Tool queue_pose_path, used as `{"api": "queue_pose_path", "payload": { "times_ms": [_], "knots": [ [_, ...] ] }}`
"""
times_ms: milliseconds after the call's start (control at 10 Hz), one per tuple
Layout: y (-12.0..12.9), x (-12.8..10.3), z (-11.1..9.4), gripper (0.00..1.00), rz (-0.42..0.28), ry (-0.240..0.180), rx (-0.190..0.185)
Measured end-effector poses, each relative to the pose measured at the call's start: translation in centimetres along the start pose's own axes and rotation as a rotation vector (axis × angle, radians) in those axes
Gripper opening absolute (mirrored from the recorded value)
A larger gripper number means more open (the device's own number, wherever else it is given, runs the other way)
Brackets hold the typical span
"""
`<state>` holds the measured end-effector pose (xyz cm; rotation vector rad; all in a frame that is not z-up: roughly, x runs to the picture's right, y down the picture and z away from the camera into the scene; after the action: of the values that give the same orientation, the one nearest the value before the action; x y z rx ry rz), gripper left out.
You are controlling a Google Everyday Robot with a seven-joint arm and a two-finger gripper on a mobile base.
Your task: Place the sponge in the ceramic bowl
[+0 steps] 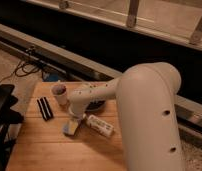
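Observation:
The blue sponge point(70, 128) lies on the wooden table point(49, 150), left of centre. My gripper point(74, 118) is directly over it, at the end of the white arm that reaches in from the right, and hides the sponge's upper edge. I cannot see whether it holds the sponge. The dark ceramic bowl point(97, 105) sits just behind and to the right of the gripper. The forearm covers most of it, so only a dark sliver of its rim shows.
A small white cup point(59, 93) stands at the back left, near the gripper. Two black bars point(44, 108) lie to the left. A white labelled tube point(100, 125) lies right of the sponge. Black equipment point(1, 112) borders the table's left edge.

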<state>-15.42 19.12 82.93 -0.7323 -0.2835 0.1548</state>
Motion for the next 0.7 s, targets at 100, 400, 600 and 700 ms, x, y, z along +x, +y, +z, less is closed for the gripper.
{"api": "queue_pose_path", "payload": {
  "times_ms": [100, 400, 600, 700],
  "knots": [
    [-0.5, -0.5, -0.7, 0.23, 0.0, 0.056, 0.024],
    [-2.6, -1.4, -5.1, 0.01, -0.006, 0.118, 0.102],
    [-3.8, -2.9, -9.3, 0.0, -0.01, 0.114, 0.163],
    [-4.8, -2.5, -12.2, 0.0, -0.001, 0.106, 0.215]
  ]
}}
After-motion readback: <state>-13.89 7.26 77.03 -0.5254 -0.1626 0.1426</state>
